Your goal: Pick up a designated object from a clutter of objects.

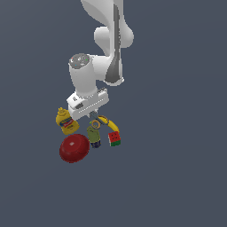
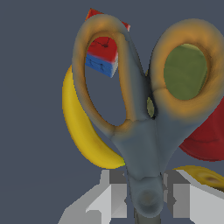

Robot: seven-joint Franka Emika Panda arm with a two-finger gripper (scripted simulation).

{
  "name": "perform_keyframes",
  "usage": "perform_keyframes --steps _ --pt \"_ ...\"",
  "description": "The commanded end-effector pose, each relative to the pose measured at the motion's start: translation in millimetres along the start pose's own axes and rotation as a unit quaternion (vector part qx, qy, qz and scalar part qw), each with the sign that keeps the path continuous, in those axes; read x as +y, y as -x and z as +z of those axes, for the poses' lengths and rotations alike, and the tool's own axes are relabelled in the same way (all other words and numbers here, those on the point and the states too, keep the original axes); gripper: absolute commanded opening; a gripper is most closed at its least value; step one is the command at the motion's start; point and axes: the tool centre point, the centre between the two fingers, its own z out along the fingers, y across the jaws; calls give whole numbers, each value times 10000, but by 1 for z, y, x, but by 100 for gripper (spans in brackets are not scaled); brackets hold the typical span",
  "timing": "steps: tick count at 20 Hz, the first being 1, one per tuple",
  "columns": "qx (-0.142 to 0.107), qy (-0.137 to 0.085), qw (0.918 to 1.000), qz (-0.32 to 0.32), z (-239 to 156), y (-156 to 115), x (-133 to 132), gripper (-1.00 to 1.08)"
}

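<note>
The scissors (image 2: 146, 131), with dark-grey blades and two orange-yellow ring handles, sit between my gripper's (image 2: 146, 199) two grey fingers (image 2: 116, 197), which are closed on the blade end. In the exterior view the gripper (image 1: 93, 118) hangs over the middle of the clutter, with a ring handle of the scissors (image 1: 95, 125) showing just below it. The yellow banana (image 1: 109, 123) and the greenish can (image 1: 93, 137) lie right beside it. I cannot tell how high the scissors are off the surface.
The yellow mustard bottle (image 1: 66, 122) stands at the exterior view's left. The red bowl (image 1: 74, 148) is in front of it, and the red-green-white cube (image 1: 115, 138) is on the right. In the wrist view the banana (image 2: 83, 127), cube (image 2: 103, 54), can (image 2: 186, 72) and bowl (image 2: 210, 140) show behind the scissors.
</note>
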Motion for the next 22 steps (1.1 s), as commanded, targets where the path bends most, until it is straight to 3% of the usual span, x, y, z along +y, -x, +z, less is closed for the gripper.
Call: perform_keyframes --steps 1,22 --pt "4 5 10000 0 -16 3 -3 -100" --pt "10 3 10000 -2 -200 42 -44 -100"
